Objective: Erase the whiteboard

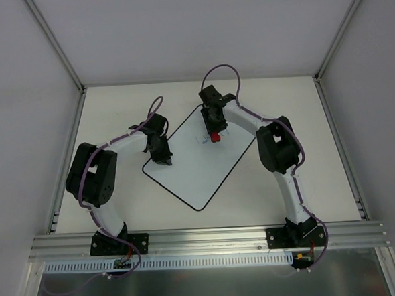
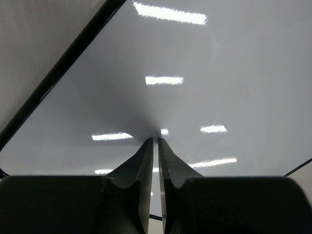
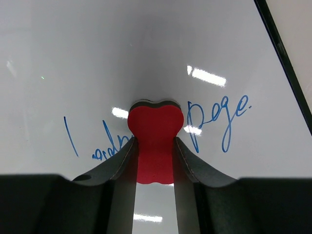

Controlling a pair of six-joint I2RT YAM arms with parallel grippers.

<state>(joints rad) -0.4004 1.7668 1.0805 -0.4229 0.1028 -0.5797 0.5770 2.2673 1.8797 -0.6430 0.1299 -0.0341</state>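
Observation:
The whiteboard [image 1: 198, 165] lies flat and turned diagonally on the table, white with a thin black edge. Blue handwriting [image 3: 222, 122] runs across it in the right wrist view, partly hidden behind the red eraser [image 3: 155, 141]. My right gripper [image 3: 155, 144] is shut on the eraser, squeezing its middle, and presses it onto the board over the writing; from above the gripper [image 1: 215, 135] and the eraser [image 1: 215, 137] show near the board's far corner. My left gripper [image 2: 156, 141] is shut and empty, its tips resting on the board [image 2: 195, 87] near the left edge [image 1: 162, 157].
The table [image 1: 289, 115] is cream with metal frame rails along left and right sides. White walls enclose the back and sides. An aluminium rail [image 1: 210, 238] carries both arm bases at the near edge.

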